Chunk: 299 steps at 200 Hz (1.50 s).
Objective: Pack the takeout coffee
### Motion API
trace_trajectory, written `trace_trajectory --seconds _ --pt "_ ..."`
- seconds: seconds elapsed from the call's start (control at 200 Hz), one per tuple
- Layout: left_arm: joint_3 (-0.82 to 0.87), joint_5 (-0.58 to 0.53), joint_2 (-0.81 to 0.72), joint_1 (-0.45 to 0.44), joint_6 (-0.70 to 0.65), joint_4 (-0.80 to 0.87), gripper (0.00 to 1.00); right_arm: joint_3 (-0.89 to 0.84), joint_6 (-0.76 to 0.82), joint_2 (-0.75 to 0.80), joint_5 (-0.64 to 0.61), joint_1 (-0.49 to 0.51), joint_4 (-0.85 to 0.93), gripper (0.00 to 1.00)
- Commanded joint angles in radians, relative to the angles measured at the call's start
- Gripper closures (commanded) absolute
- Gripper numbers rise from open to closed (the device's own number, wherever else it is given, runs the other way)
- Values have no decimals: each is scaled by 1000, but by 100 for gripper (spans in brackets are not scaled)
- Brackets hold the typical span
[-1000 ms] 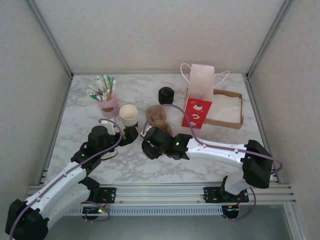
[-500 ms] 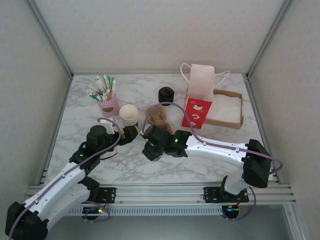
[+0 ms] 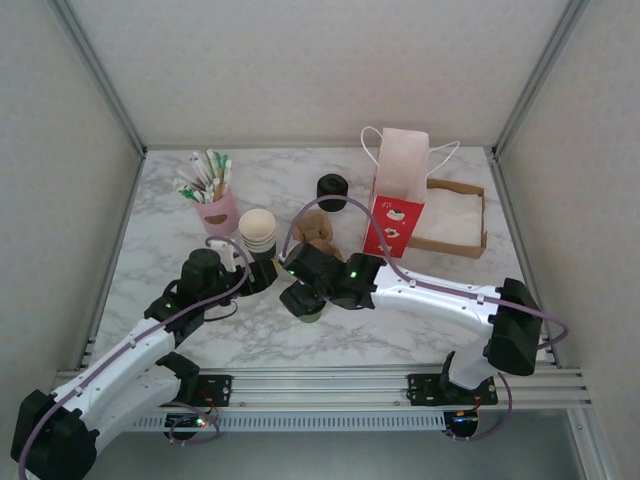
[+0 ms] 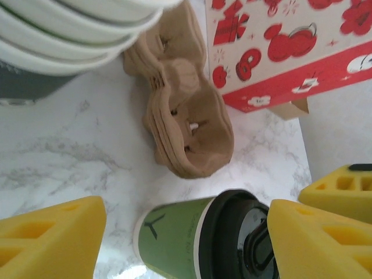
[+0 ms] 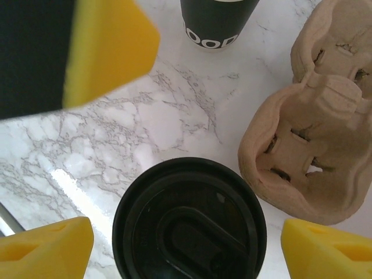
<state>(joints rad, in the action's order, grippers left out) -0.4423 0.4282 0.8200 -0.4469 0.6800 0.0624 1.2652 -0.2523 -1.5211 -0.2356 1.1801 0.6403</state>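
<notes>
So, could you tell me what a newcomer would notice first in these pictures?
Probably the green paper cup with its black lid, standing mid-table at the front. The right gripper is poised over it, jaws open either side of the lid. Just behind it lies a brown pulp cup carrier, and further back right stands a red-and-white paper bag.

Left arm [image 3: 120, 365] rises from near-left base and reaches forward and right, wrist low. Left pincer [image 3: 262, 274] points right, yellow fingers [image 4: 52, 232] spread wide. Right arm [image 3: 440, 298] folds sharply at elbow near right edge, white forearm stretched left. Right pincer [image 3: 303, 298] tilts downward, its fingers [image 5: 46, 250] also wide apart. Both pincers sit close together at centre, one left finger just beside right pincer.
</notes>
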Motion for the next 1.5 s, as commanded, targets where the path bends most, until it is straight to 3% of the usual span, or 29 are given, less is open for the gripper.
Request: trace_trajectory --seconds 0.0,0.195,0.295,0.381,0.461,0.756,0.996,1.492 --pt "-44 57 23 -31 -17 76 32 -23 -69 105 27 -29 5 18" --pt "-40 125 44 -65 0 93 49 -178 -173 266 197 -140 -87 35" --pt "-26 172 55 -67 13 72 59 -265 -222 327 289 -206 -142 54" --pt "-10 222 84 -67 23 43 67 -326 -260 357 355 -258 -188 80" --pt "0 229 98 -67 28 38 74 -372 -295 363 433 -304 -223 90" --pt "34 267 108 -67 46 -5 74 -449 -350 319 537 -347 -297 81" --pt "36 272 112 -67 44 -4 60 -457 -354 270 555 -347 -321 78" --pt "65 275 141 -67 30 -16 61 -472 -361 214 583 -348 -362 77"
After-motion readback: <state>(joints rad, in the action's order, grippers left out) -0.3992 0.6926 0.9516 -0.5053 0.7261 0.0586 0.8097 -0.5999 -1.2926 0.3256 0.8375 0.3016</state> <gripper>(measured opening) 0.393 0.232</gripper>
